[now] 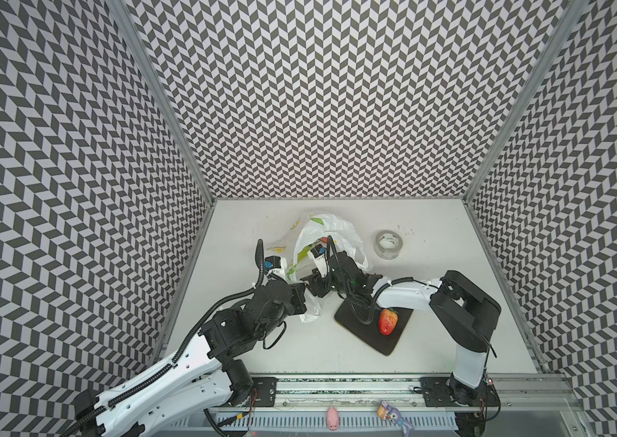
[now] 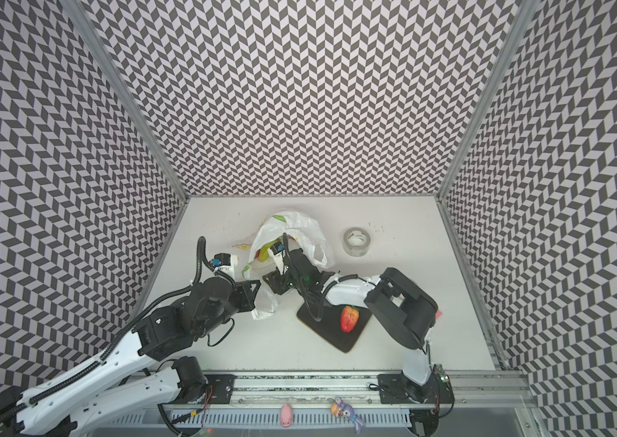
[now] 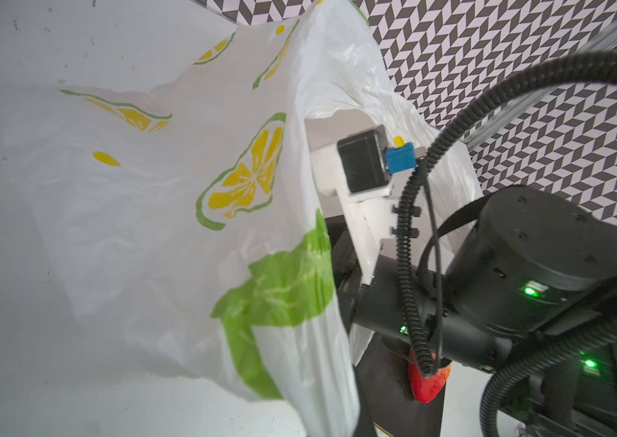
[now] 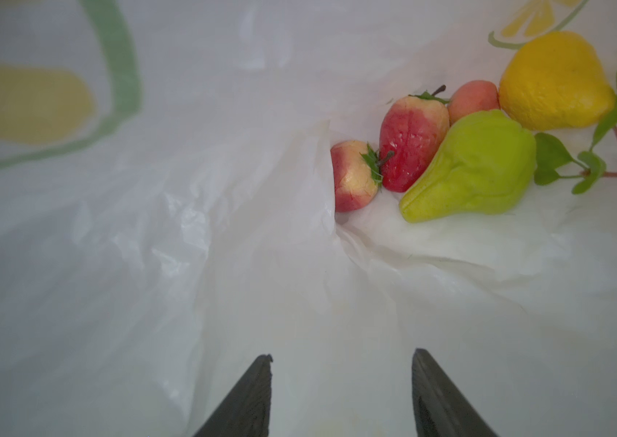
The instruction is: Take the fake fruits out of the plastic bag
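While one strawberry (image 1: pixel 388 321) lies outside, bag (image 1: pixel 331 223) holds two strawberries (image 4: pixel 409 147), one pear (image 4: pixel 480 162).

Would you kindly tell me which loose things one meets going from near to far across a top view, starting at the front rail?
Toy pig → strawberry on the black mat → tape roll. The plastic bag overlaps these in depth, so it is left out.

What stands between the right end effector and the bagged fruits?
Nothing solid. The open right end effector is inside the plastic bag; only a fold partly hides the small strawberry, the green pear lies exposed.
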{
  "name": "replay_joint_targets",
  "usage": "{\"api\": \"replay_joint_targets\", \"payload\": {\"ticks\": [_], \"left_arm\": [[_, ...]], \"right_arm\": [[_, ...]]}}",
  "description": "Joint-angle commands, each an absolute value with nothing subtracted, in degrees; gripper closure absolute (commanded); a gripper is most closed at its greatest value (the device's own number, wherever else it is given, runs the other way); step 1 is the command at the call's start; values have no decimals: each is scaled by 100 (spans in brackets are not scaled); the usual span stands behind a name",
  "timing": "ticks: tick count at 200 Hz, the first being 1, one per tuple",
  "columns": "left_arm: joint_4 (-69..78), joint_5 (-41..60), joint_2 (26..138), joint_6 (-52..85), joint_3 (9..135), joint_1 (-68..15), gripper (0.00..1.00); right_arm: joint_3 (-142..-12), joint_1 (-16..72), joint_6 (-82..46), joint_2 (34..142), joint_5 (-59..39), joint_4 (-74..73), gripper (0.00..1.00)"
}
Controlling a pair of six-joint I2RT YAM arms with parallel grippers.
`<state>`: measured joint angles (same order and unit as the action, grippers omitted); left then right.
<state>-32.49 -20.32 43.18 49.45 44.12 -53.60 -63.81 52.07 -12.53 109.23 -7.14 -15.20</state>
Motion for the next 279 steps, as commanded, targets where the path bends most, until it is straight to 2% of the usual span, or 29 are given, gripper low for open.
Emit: {"api": "replay_joint_targets", "payload": {"ticks": [1,62,98,121,195,279], "left_arm": [[-3135,-2134,4272,4780,4640,-5379,100],[-3344,-1852,4204,4510,4720,-5375,100],[-3620,-1758,3983,4590,4594,-5389,100],[-3827,-1723,3766,4822,4356,-5386,100],[-4170,-1344,3751,5028,4080,-5383,100],[-4215,-1041,3850,4923,4017,-5387,100]], "right_arm": [[-6836,5264,-810,11286,-598,-1198,42],[-7735,5247,-1048,11837,27,-643,36],[-8262,5108,-1822,12100,408,-291,29],[-8354,4937,-2562,12104,466,-228,28],[-8063,4835,-4512,12331,658,-1547,24],[-8524,4740,-5446,12962,852,-1644,21]]}}
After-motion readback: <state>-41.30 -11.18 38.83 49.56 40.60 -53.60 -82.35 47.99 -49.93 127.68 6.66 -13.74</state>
